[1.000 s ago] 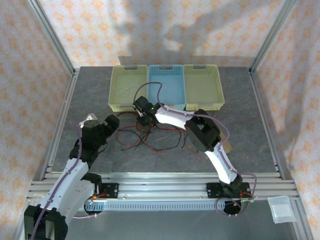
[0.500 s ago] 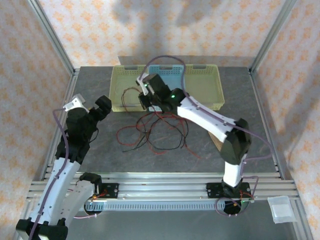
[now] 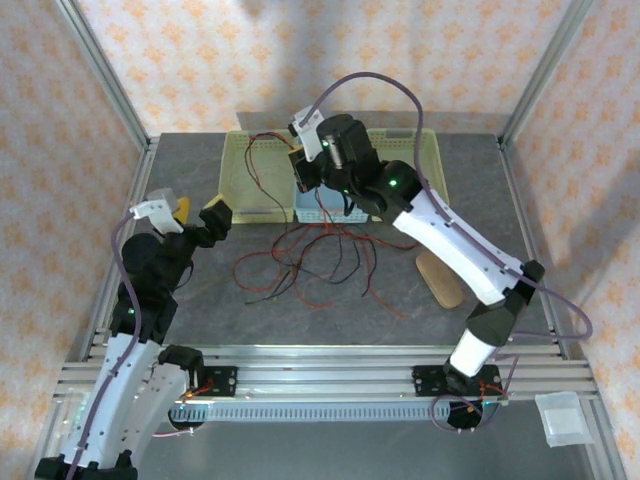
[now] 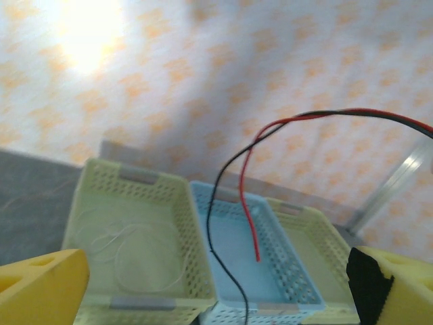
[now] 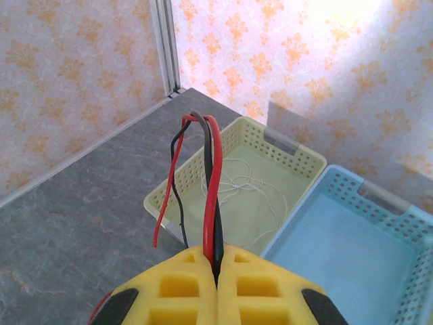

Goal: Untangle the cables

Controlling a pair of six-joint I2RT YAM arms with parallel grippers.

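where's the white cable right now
In the right wrist view, the white cable lies loosely coiled inside the pale yellow basket, leftmost in the row of three, right beside the blue basket.

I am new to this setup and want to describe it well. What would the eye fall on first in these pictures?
First, the right end effector, raised over the baskets, shut on red and black cables. In front of the baskets, a tangle of cables lies on the table; the left end effector stands open beside it.
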